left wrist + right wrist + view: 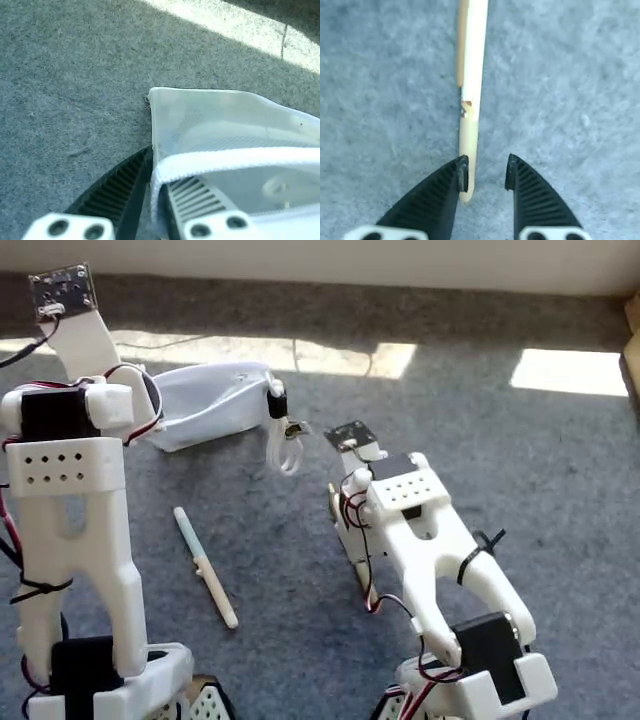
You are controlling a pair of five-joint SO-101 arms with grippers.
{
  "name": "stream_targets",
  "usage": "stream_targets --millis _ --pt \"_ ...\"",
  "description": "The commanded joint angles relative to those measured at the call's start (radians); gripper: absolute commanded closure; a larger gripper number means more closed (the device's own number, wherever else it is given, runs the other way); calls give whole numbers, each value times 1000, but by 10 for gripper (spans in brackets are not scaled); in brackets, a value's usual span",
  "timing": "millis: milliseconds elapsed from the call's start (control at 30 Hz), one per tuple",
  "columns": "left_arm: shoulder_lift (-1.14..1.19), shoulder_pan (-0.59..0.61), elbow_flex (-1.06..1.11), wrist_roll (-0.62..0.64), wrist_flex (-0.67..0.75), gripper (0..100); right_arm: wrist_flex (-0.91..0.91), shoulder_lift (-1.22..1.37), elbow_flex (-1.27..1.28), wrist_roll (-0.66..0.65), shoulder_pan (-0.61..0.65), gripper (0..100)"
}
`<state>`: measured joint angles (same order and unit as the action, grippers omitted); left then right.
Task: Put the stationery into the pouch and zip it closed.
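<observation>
Grey carpet (500, 440) bears a loose pen (205, 565) near the pouch (210, 405).

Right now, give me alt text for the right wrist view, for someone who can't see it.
The right gripper, jaws open, hangs over a cream pen lying on grey carpet. The pen's near end sits between the black fingers, close against one and clear of the other.

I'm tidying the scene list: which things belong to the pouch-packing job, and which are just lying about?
Job: pouch, held by left gripper; blue-and-cream pen; cream pen at right gripper.
Lying about: nothing.
</observation>
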<state>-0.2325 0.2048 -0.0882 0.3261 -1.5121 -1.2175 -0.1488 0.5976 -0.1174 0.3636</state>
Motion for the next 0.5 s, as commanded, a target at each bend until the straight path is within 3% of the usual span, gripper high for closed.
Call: stream_targets --millis 0,467 --pt "15 -8 21 11 0 993 105 -47 -5 69 13 878" --pt "16 -7 22 12 0 993 441 127 -5 75 73 878"
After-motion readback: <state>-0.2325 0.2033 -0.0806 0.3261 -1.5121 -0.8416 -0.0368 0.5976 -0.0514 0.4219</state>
